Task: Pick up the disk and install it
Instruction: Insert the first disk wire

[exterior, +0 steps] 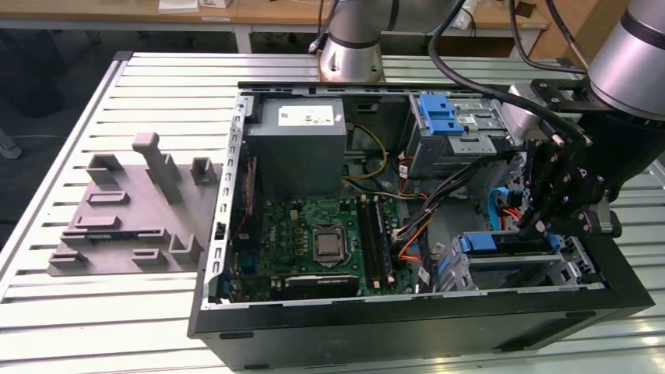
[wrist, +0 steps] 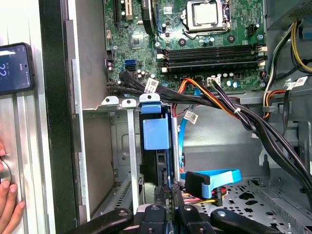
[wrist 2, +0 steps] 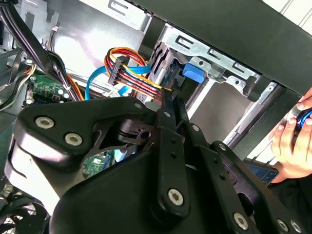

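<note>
Blue-framed silver-grey disk (wrist: 155, 134) sits edge-on in the metal drive cage (wrist: 117, 146). The black gripper (wrist: 168, 195) appears closed beside its rear edge. Risk: snagging the adjacent orange-and-red cable bundle (wrist 2: 131, 73).

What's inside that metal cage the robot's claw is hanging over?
In the first wrist view, the metal cage holds the disk standing on edge in its blue carrier, with the gripper right at its end. The slot beside it looks empty. The disk's label and far end are hidden.
</note>
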`<state>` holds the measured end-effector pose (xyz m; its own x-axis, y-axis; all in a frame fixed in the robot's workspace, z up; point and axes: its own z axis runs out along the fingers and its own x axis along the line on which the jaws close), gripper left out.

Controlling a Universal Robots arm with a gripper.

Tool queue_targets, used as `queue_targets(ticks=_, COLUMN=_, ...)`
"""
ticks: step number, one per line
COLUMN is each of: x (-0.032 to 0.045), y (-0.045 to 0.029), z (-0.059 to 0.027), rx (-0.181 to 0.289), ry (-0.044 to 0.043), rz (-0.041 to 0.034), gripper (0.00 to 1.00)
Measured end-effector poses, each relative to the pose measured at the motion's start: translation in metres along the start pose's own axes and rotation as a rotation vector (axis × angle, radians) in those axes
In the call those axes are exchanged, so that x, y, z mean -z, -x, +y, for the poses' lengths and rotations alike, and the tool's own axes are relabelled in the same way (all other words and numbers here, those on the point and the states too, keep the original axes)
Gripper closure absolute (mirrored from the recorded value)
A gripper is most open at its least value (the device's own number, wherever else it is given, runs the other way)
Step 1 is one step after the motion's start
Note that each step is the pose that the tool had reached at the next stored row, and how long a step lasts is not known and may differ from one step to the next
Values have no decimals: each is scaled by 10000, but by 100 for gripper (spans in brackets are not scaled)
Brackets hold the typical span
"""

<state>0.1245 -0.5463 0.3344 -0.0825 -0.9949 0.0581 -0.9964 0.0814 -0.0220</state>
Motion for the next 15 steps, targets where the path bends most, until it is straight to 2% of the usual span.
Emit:
queue_targets(ticks=7, x=-6, y=0, z=-1, rx=-19, ry=8, rz=-41, gripper=84)
queue_targets(ticks=15, x=-22, y=2, z=-4, rx=-21, ry=24, rz=-48, gripper=84)
